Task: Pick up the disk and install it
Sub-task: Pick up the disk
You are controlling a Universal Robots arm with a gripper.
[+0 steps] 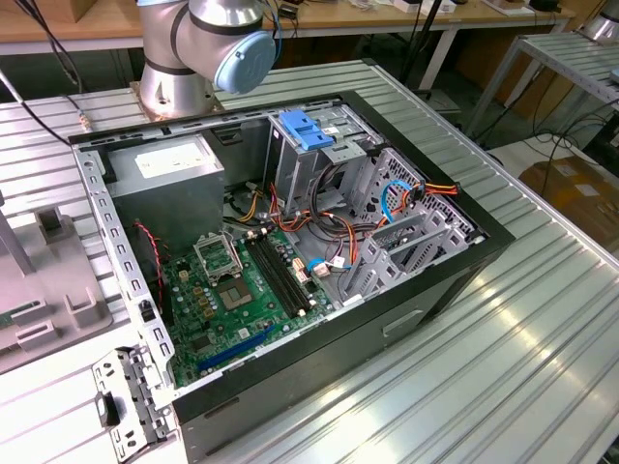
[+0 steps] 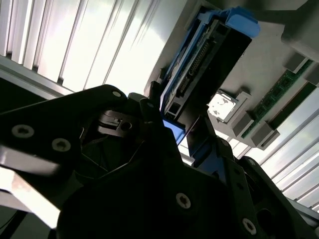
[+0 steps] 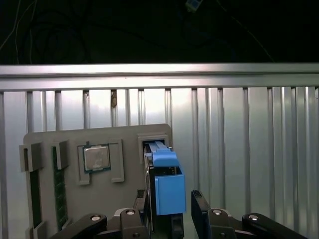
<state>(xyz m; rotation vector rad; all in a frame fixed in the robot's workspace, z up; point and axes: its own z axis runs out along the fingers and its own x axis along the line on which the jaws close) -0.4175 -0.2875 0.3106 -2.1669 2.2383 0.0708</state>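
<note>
The disk (image 3: pixel 165 175) stands on edge in a slot of a grey holder tray (image 3: pixel 99 204), a blue plastic rail along its near side. In the second wrist view the disk (image 2: pixel 209 64) shows its dark connector edge and blue rails. My gripper (image 3: pixel 169 206) is down over it, one black finger on each side of the disk. A narrow gap shows between the blue rail and one finger (image 3: pixel 199 209), so the gripper is open around the disk. In the second wrist view the gripper (image 2: pixel 174 127) straddles the disk's near end. In the exterior view the open computer case (image 1: pixel 416 290) lies on the table.
The holder tray (image 1: pixel 58 280) sits at the exterior view's left and also carries a processor chip (image 3: pixel 96 158) and green memory sticks (image 3: pixel 35 194). Inside the case are a bare blue bracket (image 1: pixel 305 130), a grey power supply (image 1: pixel 164 179), a motherboard (image 1: pixel 232 290) and loose cables. The arm's base (image 1: pixel 179 82) stands behind the case.
</note>
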